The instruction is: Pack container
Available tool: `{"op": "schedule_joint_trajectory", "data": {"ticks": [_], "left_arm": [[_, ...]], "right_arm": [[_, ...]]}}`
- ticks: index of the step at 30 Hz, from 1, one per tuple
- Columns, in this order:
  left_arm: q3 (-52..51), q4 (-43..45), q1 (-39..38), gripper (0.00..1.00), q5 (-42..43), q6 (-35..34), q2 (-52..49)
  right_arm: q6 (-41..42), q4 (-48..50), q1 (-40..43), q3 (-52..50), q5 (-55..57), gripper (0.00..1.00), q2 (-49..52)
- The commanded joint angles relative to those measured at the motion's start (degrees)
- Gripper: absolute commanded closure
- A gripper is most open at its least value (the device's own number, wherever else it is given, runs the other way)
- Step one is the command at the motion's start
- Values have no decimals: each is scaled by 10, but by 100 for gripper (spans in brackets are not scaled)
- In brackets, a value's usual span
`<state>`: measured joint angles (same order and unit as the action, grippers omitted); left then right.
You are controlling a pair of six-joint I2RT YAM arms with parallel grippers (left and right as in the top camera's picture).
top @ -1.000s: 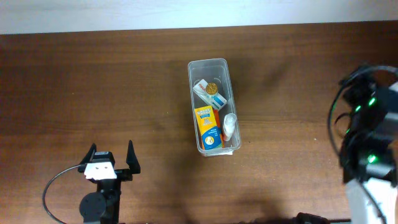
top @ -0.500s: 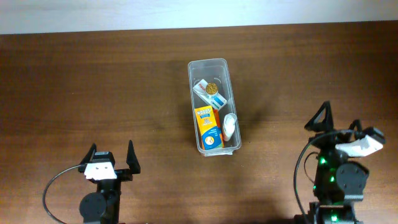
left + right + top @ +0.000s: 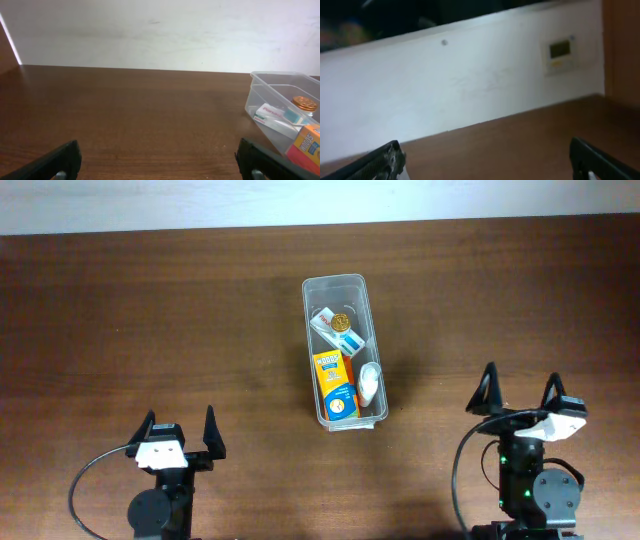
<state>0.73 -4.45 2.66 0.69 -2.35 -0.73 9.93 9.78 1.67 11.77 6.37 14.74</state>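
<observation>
The clear plastic container [image 3: 336, 287] stands in the middle of the brown table, long side running away from me. Inside lie an orange box [image 3: 335, 383], a white-and-blue box [image 3: 333, 332], a gold round lid [image 3: 341, 321] and a small white piece [image 3: 369, 381]. The container also shows at the right of the left wrist view [image 3: 280, 95]. My left gripper [image 3: 179, 427] is open and empty at the front left. My right gripper [image 3: 518, 393] is open and empty at the front right, well away from the container. The right wrist view shows only table and wall.
A white wall [image 3: 160, 30] runs behind the table's far edge. A small wall panel [image 3: 560, 50] shows in the right wrist view. Bare brown tabletop [image 3: 150, 310] lies on both sides of the container.
The right arm swung from the far right edge down to the front right, and its open fingers now point toward the far side. The left arm and the container have not moved.
</observation>
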Motion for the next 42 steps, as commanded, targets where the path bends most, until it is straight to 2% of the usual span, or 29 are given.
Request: {"op": "schedule_joint_trajectory", "data": {"ticks": [1,21,30,42], "left_arm": [[-2,-1,2,1,9,11,4],[-2,-1,2,1,9,11,4],[-2,-1,2,1,9,11,4],[-2,-1,2,1,9,11,4]], "right_arm": [[-97,-3,-6,-5,-45,2,-16],[-97,-18,-6,-77,-45,2,-144],[-97,18,-6,-115,-44,2,-146],[-97,-53,-6,-115,-44,2,-146]]}}
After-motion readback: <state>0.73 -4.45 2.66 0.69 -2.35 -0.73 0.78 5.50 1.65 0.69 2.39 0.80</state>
